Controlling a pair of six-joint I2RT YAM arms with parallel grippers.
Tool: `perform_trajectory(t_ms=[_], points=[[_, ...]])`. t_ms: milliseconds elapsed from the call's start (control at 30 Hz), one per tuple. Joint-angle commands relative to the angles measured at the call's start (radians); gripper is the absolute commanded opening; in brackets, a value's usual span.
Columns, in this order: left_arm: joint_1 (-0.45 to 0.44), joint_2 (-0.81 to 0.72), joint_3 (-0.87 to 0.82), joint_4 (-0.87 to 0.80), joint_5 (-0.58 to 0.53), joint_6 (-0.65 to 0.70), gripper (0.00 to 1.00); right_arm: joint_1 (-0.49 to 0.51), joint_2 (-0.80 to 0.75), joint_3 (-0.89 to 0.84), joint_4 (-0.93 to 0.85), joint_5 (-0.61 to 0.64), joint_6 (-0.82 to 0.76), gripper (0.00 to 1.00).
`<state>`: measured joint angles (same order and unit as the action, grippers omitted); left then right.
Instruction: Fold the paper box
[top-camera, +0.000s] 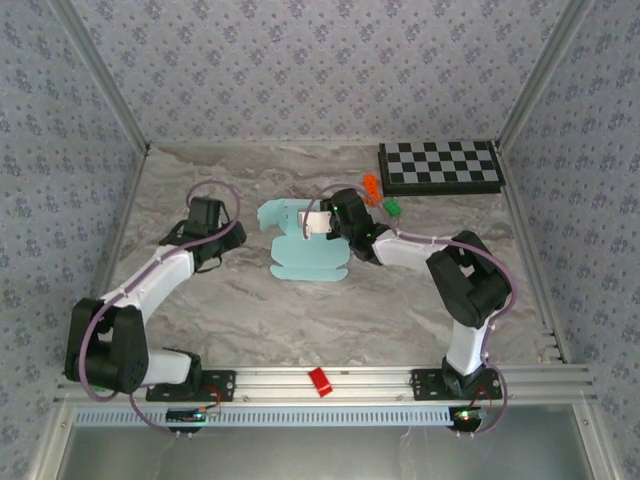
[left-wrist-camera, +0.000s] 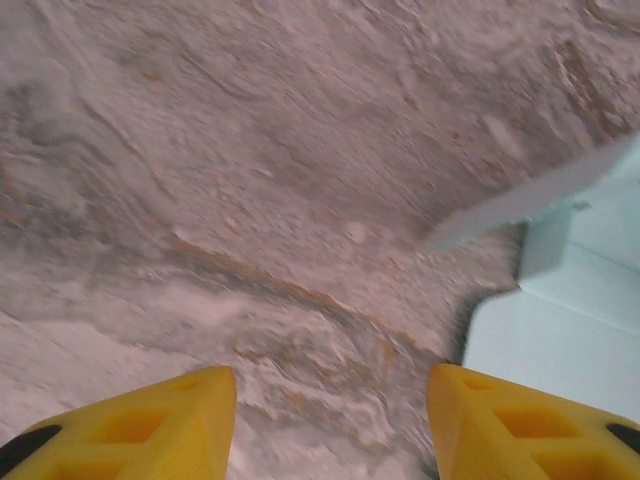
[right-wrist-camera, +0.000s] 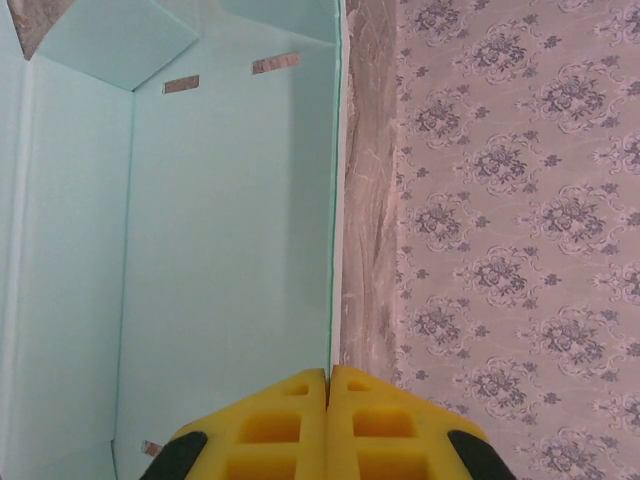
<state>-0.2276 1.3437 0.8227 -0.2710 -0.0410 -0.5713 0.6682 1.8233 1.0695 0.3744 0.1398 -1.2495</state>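
Note:
The paper box (top-camera: 305, 250) is a pale aqua die-cut sheet lying mid-table, its far part folded upward. My right gripper (top-camera: 322, 224) is shut on a raised panel of it. In the right wrist view the yellow fingers (right-wrist-camera: 300, 425) pinch the thin edge of the paper box (right-wrist-camera: 230, 250), whose inner walls and slots spread to the left. My left gripper (top-camera: 232, 243) hovers low over bare table just left of the sheet, open. Its yellow fingertips (left-wrist-camera: 170, 425) stand wide apart in the left wrist view, with a corner of the paper box (left-wrist-camera: 560, 320) at the right.
A black-and-white checkered board (top-camera: 440, 166) lies at the back right. Small orange (top-camera: 371, 186) and green (top-camera: 391, 207) pieces sit behind the right gripper. A red object (top-camera: 320, 381) rests on the front rail. Patterned walls enclose the table.

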Motion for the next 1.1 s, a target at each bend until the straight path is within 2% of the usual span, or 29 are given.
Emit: perform_trajectory(t_ms=[0, 233, 433, 667, 833, 1067], points=[[0.049, 0.079, 0.086, -0.026, 0.024, 0.056, 0.53, 0.000, 0.005, 0.017, -0.084, -0.031, -0.004, 0.00], [0.070, 0.307, 0.258, -0.038, 0.081, 0.140, 0.54, -0.002, 0.010, 0.025, -0.098, -0.037, 0.007, 0.00], [0.069, 0.442, 0.376, -0.085, 0.140, 0.195, 0.54, -0.010, 0.020, 0.041, -0.106, -0.036, 0.007, 0.00], [0.068, 0.500, 0.416, -0.105, 0.198, 0.270, 0.55, -0.026, 0.032, 0.068, -0.114, -0.045, 0.015, 0.00], [0.056, 0.550, 0.456, -0.111, 0.293, 0.319, 0.54, -0.027, 0.046, 0.085, -0.123, -0.041, 0.022, 0.00], [0.005, 0.534, 0.455, -0.095, 0.305, 0.380, 0.53, -0.024, 0.053, 0.085, -0.127, -0.040, 0.029, 0.00]])
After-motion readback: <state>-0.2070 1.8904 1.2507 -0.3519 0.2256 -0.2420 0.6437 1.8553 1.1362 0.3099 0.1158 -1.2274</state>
